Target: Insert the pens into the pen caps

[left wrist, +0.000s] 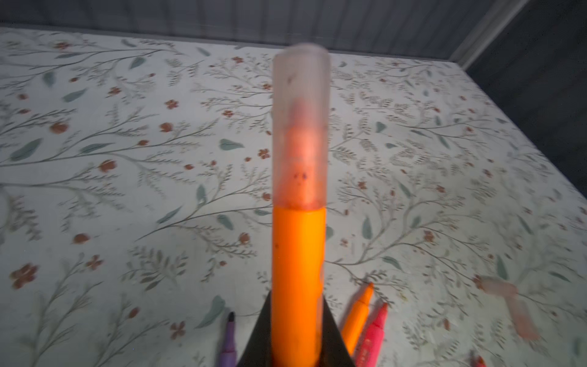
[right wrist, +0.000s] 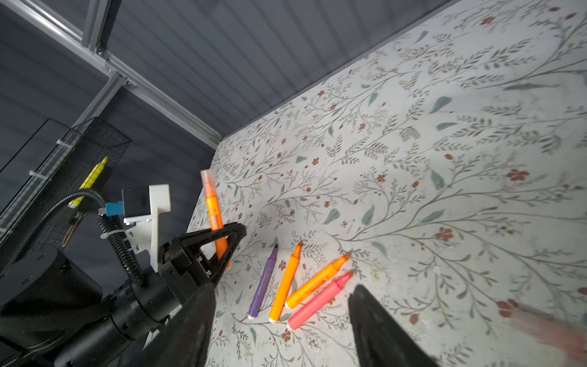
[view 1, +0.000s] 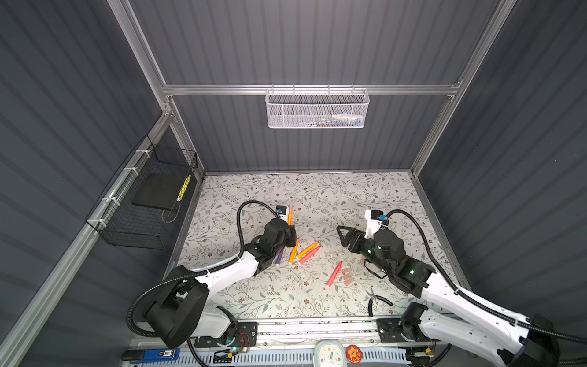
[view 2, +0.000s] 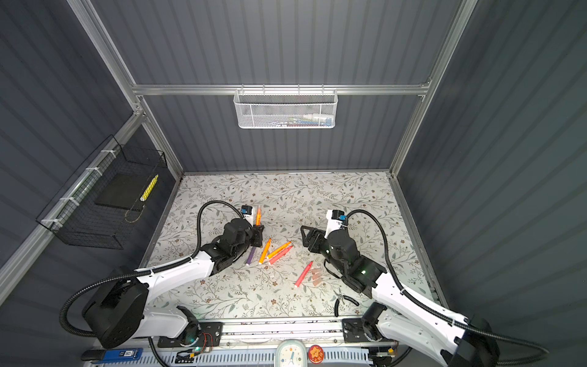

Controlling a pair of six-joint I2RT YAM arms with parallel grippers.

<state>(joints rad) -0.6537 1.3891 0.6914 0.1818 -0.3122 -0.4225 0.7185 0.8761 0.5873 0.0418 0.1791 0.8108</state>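
In a top view, centre, left gripper (view 1: 290,231) clamps an upright orange pen (view 1: 289,215); left wrist, mid-frame, its cap (left wrist: 301,127) looks seated; right wrist, bottom, right gripper (right wrist: 281,287) gapes empty, so next probably: park it, fetch a loose pen (right wrist: 317,300).

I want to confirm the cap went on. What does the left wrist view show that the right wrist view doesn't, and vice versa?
Only the left wrist view: the held orange pen close up, its tip seated inside the translucent cap. Only the right wrist view: the left gripper seen from the side, shut on that pen; the right gripper open and empty; a black wire basket on the wall. Both: that pen, the purple pen and a pink-red pen lying uncapped on the table.
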